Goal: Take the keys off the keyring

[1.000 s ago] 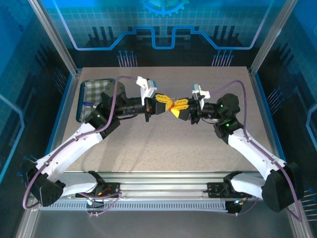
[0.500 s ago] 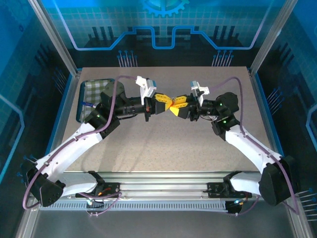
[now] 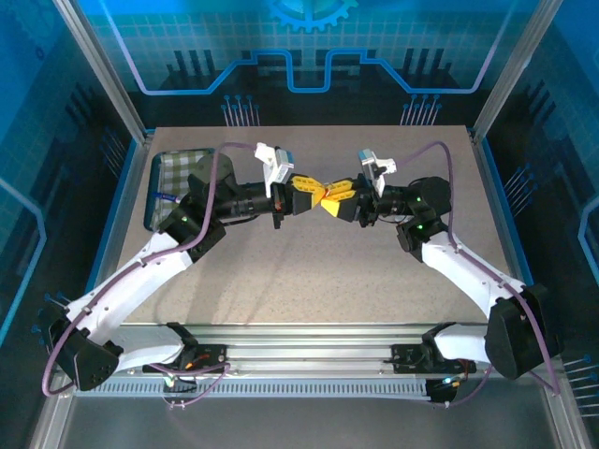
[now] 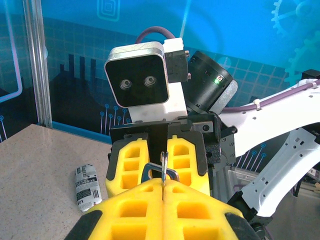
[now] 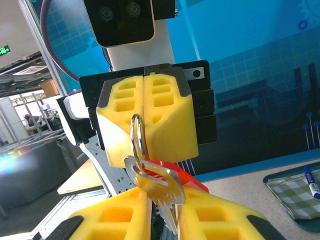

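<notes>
— Steel split ring: is that the keyring? Where is it?
— Yes. It sits edge-on between the yellow fingers of the left gripper, which are pressed together with no gap and pinch it. A red tag shows just behind it.
— And the key?
— Silver-grey with a round head. It is threaded on the ring and not yet off. Its blade points down between the fingers of the right gripper, which stand narrow and do not yet clamp it.
— So the grippers face each other?
— Tip to tip, nearly touching, raised above the far middle of the speckled table.
— Anything else?
— A green checked tray lies at the table's left edge, well apart from the grippers, with a blue-capped pen in it. A small grey-white wrapped roll also lies on the table. I cannot tell what it is.
</notes>
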`<state>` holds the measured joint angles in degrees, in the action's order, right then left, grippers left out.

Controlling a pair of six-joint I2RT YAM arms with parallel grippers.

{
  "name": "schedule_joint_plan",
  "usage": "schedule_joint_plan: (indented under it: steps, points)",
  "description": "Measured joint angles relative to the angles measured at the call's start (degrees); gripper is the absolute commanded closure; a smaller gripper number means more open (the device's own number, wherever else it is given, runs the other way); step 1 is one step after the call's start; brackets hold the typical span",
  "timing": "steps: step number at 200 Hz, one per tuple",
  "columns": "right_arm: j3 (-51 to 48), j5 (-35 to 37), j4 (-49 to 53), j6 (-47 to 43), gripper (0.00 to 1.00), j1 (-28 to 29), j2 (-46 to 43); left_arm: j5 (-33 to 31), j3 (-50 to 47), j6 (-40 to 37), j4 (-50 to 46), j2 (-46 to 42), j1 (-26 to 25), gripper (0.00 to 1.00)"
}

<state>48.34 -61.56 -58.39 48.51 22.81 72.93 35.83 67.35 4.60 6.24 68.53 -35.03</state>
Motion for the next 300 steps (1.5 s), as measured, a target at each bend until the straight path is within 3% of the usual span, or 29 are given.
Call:
schedule_joint_plan:
  steps: [70,112,150,178,212,259,300]
  points:
    - [-0.7,-0.3,-4.2,3.5,0.89,-1.5,0.0,-0.2,0.0,0.0,0.2,0.0,0.3,1.0]
    - [-0.9,0.2,-10.1,7.5,0.85,-2.6,0.3,-0.4,0.0,0.0,0.0,0.0,0.4,1.0]
    - [-1.0,0.4,-13.4,10.4,1.0,-3.0,1.4,-0.6,0.0,-0.2,-0.3,0.0,0.4,1.0]
    - [-1.0,0.4,-12.1,9.2,1.0,-3.0,1.2,-1.3,0.0,-1.0,-0.6,0.0,0.4,1.0]
    - [-1.0,1.7,0.1,-0.8,1.0,-3.0,-2.5,-5.3,-0.7,-4.8,-1.3,-0.7,-0.9,1.0]
    - [-1.0,8.9,24.1,-23.9,1.0,-1.4,-12.1,-21.6,-8.8,-18.7,6.3,-5.1,-8.9,1.0]
    - [-4.1,19.2,28.7,-37.6,1.0,1.4,-18.1,-31.9,-13.0,-30.6,13.9,-5.7,-14.2,1.0]
